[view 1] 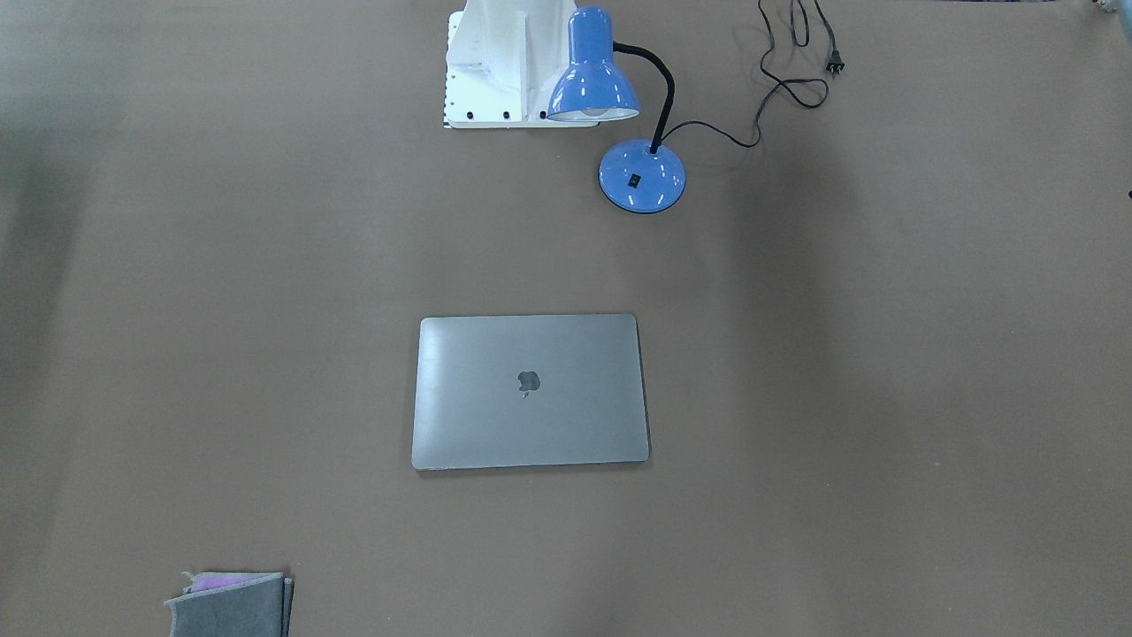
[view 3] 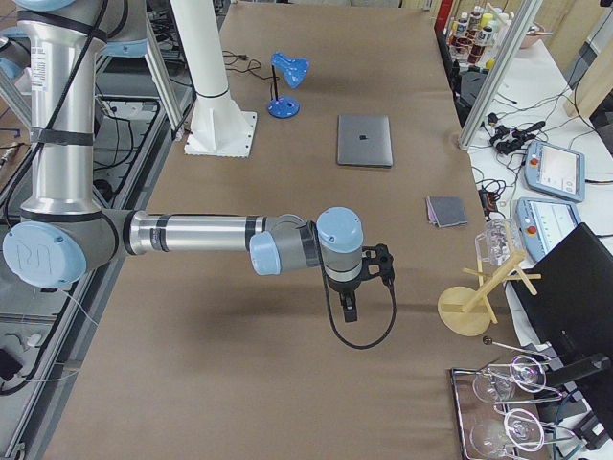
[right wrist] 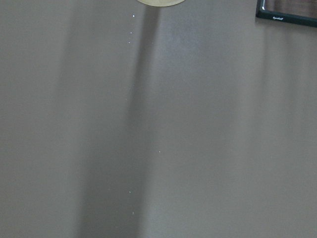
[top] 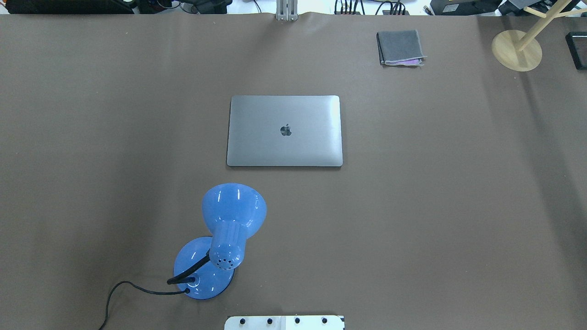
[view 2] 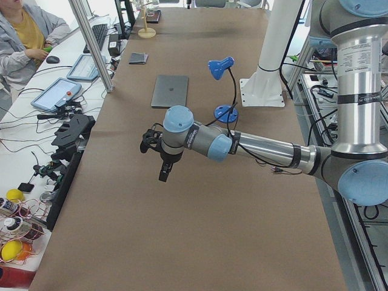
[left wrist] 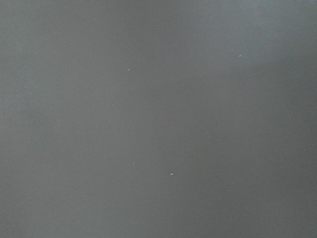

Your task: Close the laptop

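The left fingers (view 2: pixel 164 173) hang pointing down above bare table (top: pixel 458 206), well apart from the laptop (top: pixel 284 130) and off toward the robot's left end. They show only in the side view, so I cannot tell whether they are spread or pressed together. They hold nothing and touch nothing that I can see. That arm's wrist camera sees only plain brown table.

Next comes one blue desk lamp (top: pixel 234 206). It stands on the robot's side of the laptop, a little to the left, with its shade tipped toward the laptop's near edge without touching it. Its black cord (top: pixel 114 293) trails away from the laptop, unplugged.

One laptop lies flat in the middle of the table. Its lid is fully down and the dark logo faces up. Nothing rests on it or leans against it.

Beyond the laptop and to the right lies one grey felt pouch (top: pixel 400 47), showing a purple edge, well apart from the laptop.

Further right of the laptop stands one wooden stand (top: pixel 517 50) with a round base, and just past it is the corner of a black-framed thing (top: pixel 578 43).

The right fingers (view 3: pixel 350 307) also point down over bare table, near the wooden stand and far from the laptop. Again I cannot tell how far apart they stand, and nothing is in them.
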`<state>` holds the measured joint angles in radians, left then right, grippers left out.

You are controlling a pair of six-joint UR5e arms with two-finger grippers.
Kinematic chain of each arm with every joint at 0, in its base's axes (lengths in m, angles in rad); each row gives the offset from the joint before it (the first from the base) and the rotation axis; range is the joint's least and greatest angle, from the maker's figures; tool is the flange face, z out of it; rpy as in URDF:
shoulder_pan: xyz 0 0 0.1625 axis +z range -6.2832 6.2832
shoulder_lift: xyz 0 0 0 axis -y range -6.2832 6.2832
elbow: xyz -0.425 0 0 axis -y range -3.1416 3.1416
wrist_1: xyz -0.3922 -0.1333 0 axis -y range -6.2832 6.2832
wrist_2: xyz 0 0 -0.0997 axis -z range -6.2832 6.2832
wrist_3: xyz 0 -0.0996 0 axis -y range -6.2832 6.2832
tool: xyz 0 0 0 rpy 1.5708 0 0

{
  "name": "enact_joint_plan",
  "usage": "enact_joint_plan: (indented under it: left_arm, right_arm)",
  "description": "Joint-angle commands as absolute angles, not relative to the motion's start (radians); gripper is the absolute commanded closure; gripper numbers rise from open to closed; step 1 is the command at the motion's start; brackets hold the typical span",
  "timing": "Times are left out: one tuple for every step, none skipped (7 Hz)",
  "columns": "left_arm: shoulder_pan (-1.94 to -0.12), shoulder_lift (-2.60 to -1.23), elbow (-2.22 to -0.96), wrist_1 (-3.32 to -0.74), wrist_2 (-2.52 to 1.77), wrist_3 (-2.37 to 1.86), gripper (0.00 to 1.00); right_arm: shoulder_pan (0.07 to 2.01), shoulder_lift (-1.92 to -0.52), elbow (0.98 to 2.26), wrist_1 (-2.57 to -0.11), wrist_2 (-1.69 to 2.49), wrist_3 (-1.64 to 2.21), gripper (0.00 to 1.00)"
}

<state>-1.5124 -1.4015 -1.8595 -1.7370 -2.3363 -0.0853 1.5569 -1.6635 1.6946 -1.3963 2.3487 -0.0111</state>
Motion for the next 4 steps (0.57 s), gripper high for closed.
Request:
enact_joint_plan:
  left_arm:
    - [-1.551, -1.387, -1.858, -1.663, -2.338, 0.009, 0.02]
    - [-1.552, -1.387, -1.855, -1.663, -2.336, 0.014, 0.02]
    - [-1.551, -1.394, -1.853, -1.617, -2.336, 0.017, 0.02]
    - [-1.554, -1.4, -1.858, -1.565, -2.336, 0.052, 0.02]
  right_arm:
    - [1.575, -1.667, 1.695, -1.431, 2.345, -0.043, 0.0]
    - [1.58, -1.663, 1.697, -1.466, 2.348, -0.048, 0.0]
    - [1.585, -1.661, 1.691, -1.501, 2.347, -0.092, 0.0]
    - [1.589, -1.643, 1.687, -1.561, 2.344, -0.133, 0.0]
